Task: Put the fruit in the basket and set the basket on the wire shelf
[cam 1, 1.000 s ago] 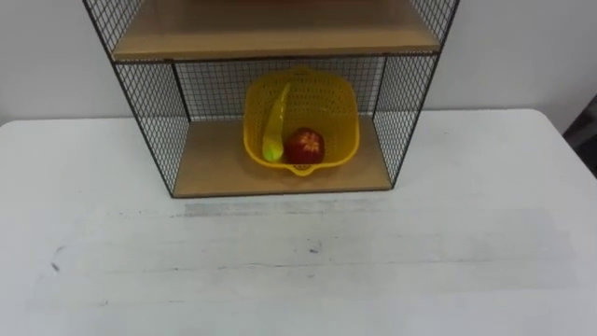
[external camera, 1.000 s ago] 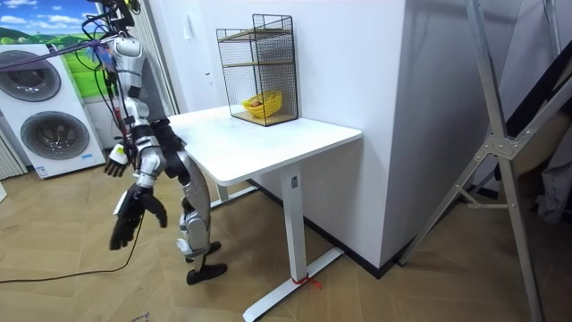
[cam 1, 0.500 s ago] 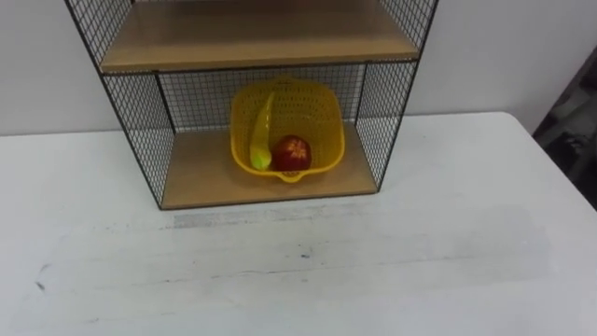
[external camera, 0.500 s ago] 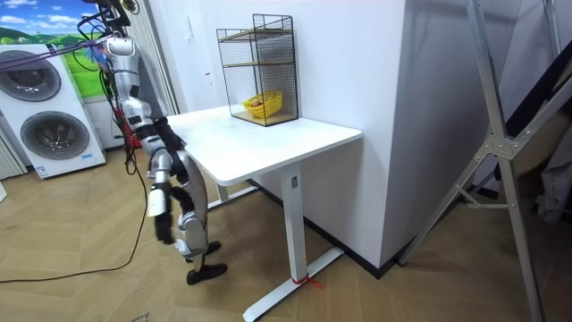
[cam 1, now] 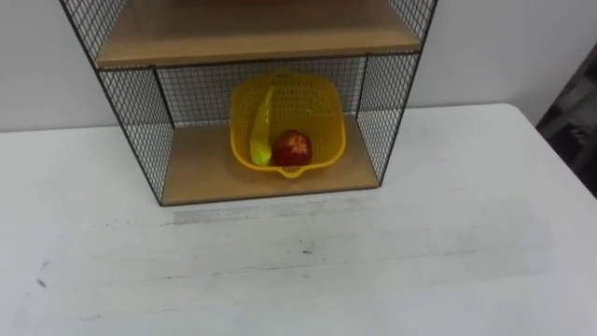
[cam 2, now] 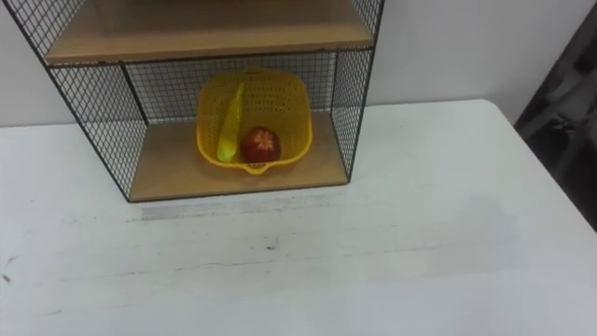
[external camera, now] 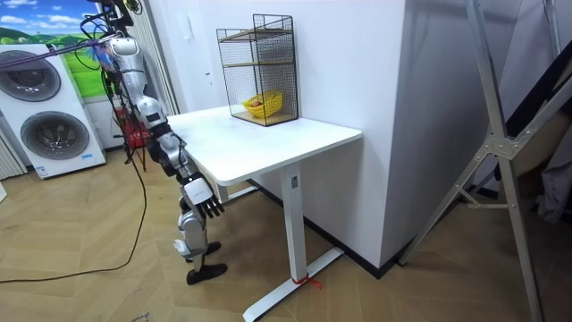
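A yellow perforated basket [cam 1: 326,126] stands on the lower board of the black wire shelf [cam 1: 201,177], near its middle and toward the back mesh. Inside it a yellow-green banana [cam 1: 259,131] leans along the left wall, and a red apple [cam 1: 294,147] lies at the front. The same basket [external camera: 264,105] appears in the room view at the far end of the white table [external camera: 268,143]. I stand at the table's near end. My right hand [external camera: 204,199] hangs beside the table edge with fingers spread, holding nothing.
The shelf's upper wooden board [cam 1: 252,33] is bare. White tabletop [cam 1: 373,252] stretches in front of the shelf. Two washing machines [external camera: 49,125] stand behind me at the room view's left, and a metal frame [external camera: 500,152] at its right.
My arms have swung down and in; the right hand now hangs by the table edge. The eye view has shifted a little. Basket and fruit have not moved.
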You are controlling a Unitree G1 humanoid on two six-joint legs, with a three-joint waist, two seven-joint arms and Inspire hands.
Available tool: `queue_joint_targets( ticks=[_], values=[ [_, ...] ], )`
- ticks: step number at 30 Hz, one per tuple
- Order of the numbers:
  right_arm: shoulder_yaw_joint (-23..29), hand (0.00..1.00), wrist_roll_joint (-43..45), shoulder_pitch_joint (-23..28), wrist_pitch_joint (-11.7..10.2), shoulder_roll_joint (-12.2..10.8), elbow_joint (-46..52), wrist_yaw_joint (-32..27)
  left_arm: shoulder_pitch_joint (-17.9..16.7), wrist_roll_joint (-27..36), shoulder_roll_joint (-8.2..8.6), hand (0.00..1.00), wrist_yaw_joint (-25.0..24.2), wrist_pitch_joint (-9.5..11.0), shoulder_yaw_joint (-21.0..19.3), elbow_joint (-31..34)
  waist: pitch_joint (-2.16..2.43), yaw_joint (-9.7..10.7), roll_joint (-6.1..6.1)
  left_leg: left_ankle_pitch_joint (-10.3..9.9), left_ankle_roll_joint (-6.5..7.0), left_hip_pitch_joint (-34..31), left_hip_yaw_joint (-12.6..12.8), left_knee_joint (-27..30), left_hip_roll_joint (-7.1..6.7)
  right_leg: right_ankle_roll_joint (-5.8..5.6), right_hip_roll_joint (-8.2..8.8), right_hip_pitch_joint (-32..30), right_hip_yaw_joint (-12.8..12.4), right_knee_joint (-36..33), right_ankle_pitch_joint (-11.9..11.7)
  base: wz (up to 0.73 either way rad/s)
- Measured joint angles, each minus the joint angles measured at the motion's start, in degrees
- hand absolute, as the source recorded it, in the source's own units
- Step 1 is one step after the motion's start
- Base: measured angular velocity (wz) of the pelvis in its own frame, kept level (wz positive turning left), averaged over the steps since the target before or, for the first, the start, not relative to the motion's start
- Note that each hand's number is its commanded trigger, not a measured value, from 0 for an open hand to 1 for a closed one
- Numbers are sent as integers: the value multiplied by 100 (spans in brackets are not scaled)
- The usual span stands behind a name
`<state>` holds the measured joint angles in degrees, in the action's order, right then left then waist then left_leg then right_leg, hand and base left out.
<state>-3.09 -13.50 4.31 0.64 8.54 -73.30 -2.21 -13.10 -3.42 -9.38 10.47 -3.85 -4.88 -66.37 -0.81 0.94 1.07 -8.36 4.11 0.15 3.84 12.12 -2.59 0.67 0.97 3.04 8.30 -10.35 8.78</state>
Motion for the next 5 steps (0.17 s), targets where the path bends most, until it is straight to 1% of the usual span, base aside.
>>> queue_joint_targets(
  ticks=[5],
  values=[
    [-14,0,29,-37,-13,15,-41,273,-1,-1,7,0,-65,13,62,0,-4,-16,25,0,1,0,0,-2,3,8,-12,30,-10,65,-32,0]
  ],
)
